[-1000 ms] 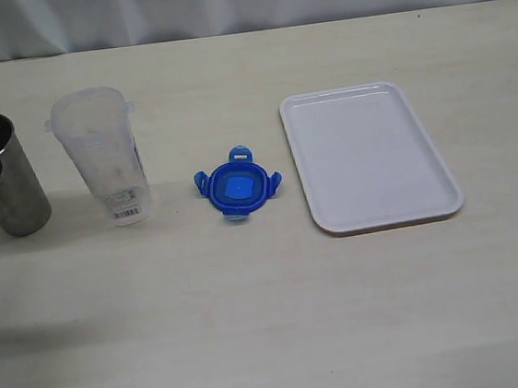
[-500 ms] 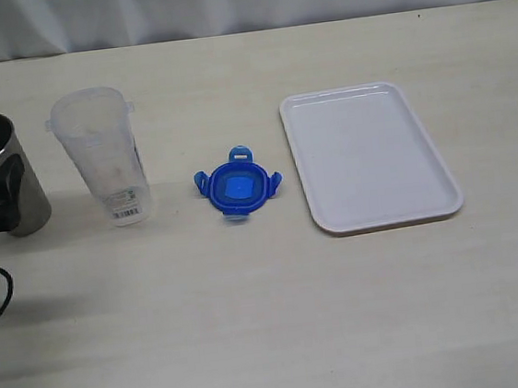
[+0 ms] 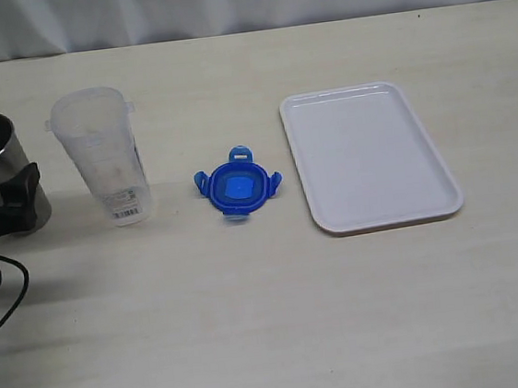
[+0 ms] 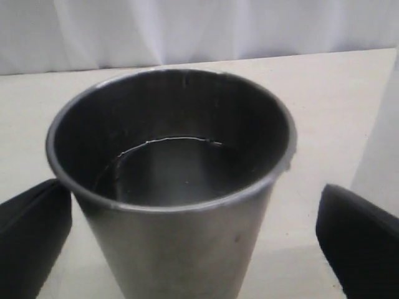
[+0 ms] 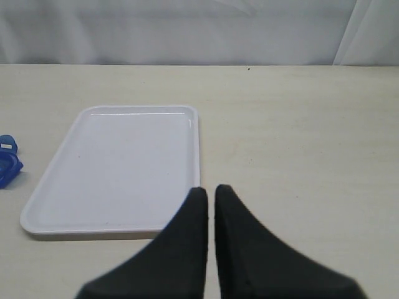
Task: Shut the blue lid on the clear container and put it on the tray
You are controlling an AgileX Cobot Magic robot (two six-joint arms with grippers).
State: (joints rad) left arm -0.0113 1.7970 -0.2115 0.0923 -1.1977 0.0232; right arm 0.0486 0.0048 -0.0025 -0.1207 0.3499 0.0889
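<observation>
The clear container (image 3: 102,159) stands upright and lidless at the left of the table. The blue lid (image 3: 237,186) lies flat with its flaps spread, between the container and the white tray (image 3: 371,154). My left gripper (image 4: 193,212) is open, its two black fingers either side of a grey metal cup (image 4: 171,187), apart from its wall. One finger (image 3: 23,184) shows in the exterior view, right of that cup. My right gripper (image 5: 211,190) is shut and empty, above the table near the tray (image 5: 118,168), with the lid's edge (image 5: 7,162) beyond it.
The grey metal cup (image 3: 2,175) stands just left of the clear container, with a narrow gap between them. A black cable (image 3: 0,286) loops on the table at the left edge. A white curtain closes off the far side.
My left gripper has moved to the right across the metal cup; its visible finger now sits at the cup's right side. The container, lid and tray have not moved.
</observation>
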